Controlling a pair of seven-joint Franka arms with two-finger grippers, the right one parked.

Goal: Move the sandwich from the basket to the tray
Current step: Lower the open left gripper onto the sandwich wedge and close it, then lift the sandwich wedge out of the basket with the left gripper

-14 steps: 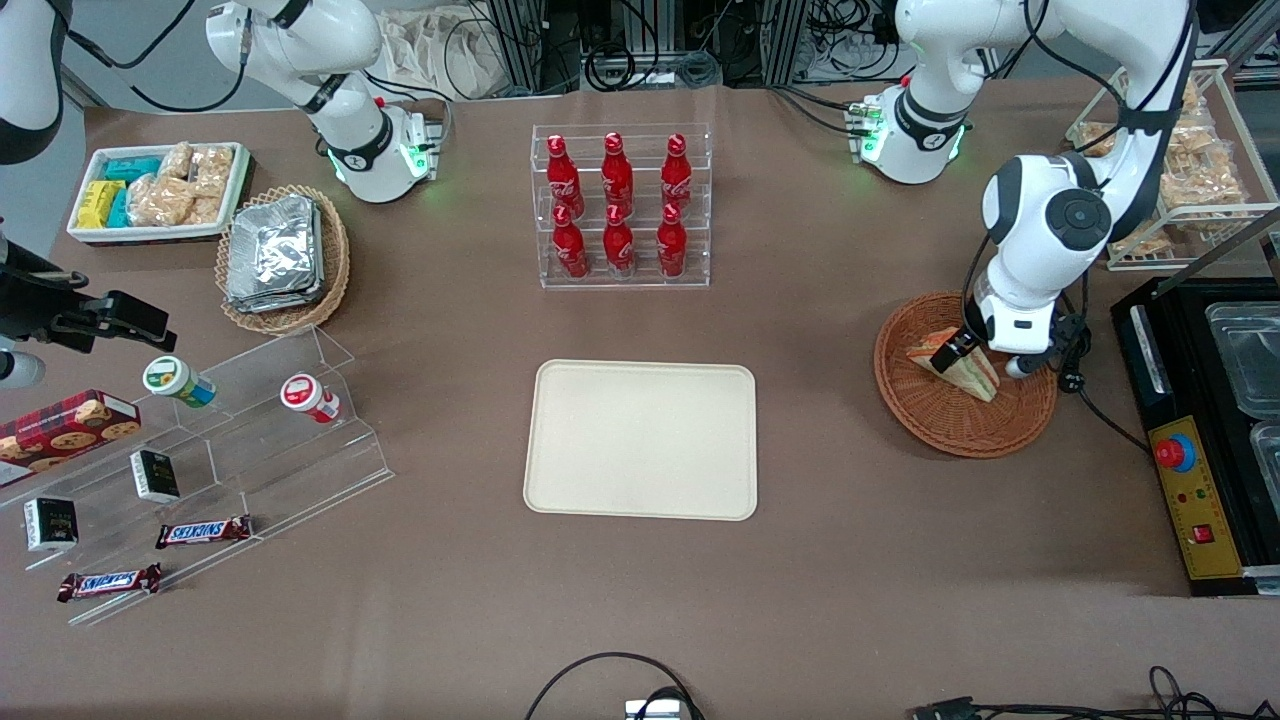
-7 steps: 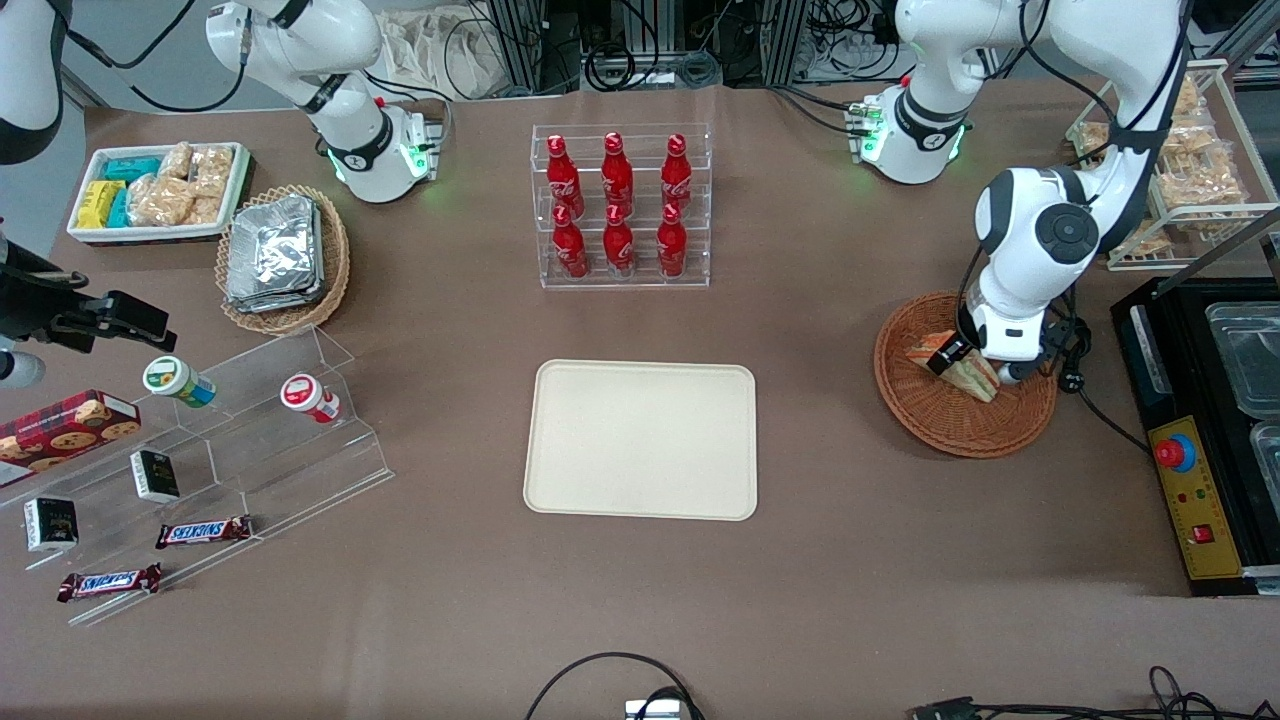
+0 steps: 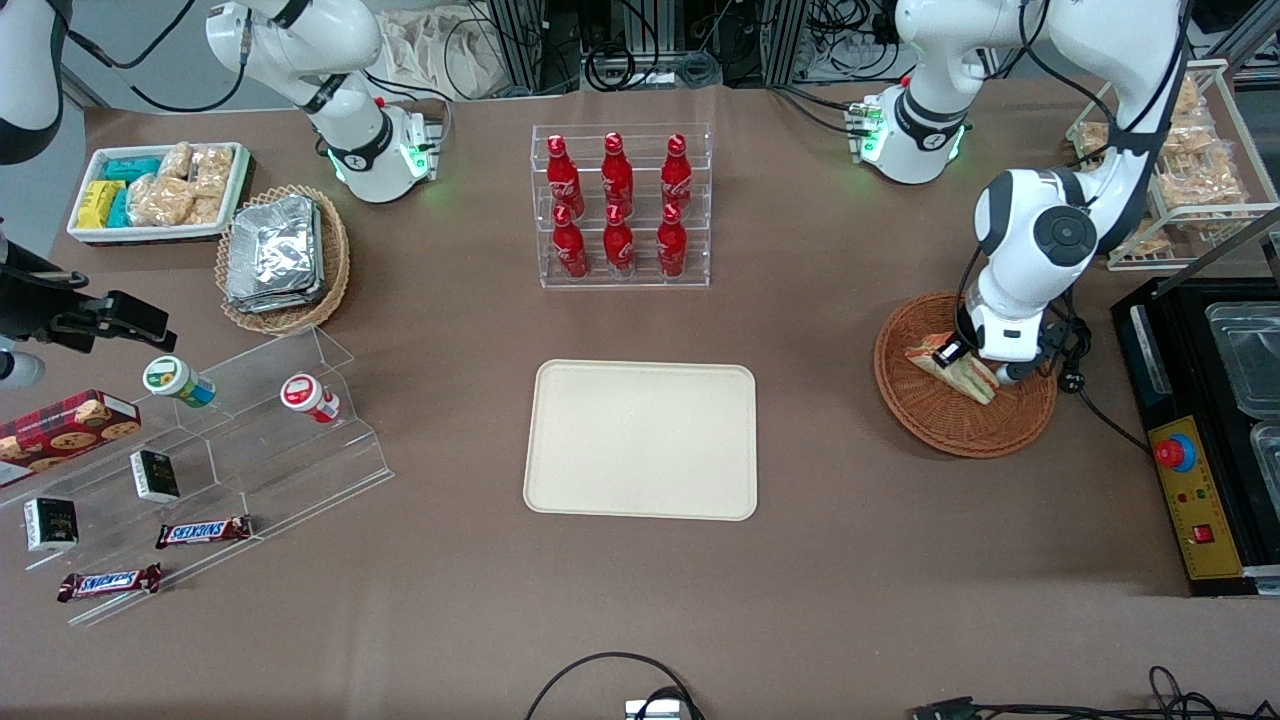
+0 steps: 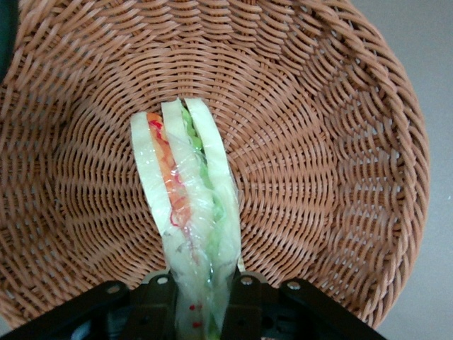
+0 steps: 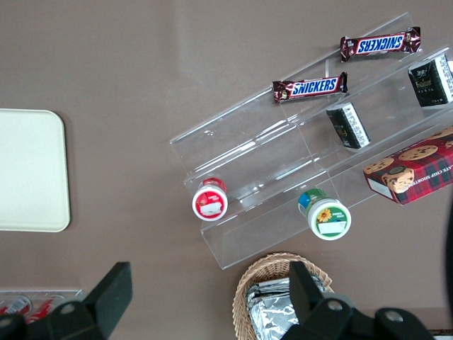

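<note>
I am holding the gripper [image 4: 200,301] down inside the basket [image 3: 940,425], which is sitting well in from the edges of the tabletop, between the tray and the black machine. In the wrist view the two fingers [image 4: 157,304] are pressing against the flat sides of the sandwich [image 4: 187,212], one on each side, narrowed to the width of the wedge, so I am judging the grasp as made. The sandwich [image 3: 955,368] is standing on edge in its clear wrap and appears to be resting in the basket, not yet lifted clear. The tray [image 3: 641,440] is lying bare in the middle of the table, well apart from the basket. So I am reading the pick as just secured; the lift, the carry to the tray and the release are all left to do.
</note>
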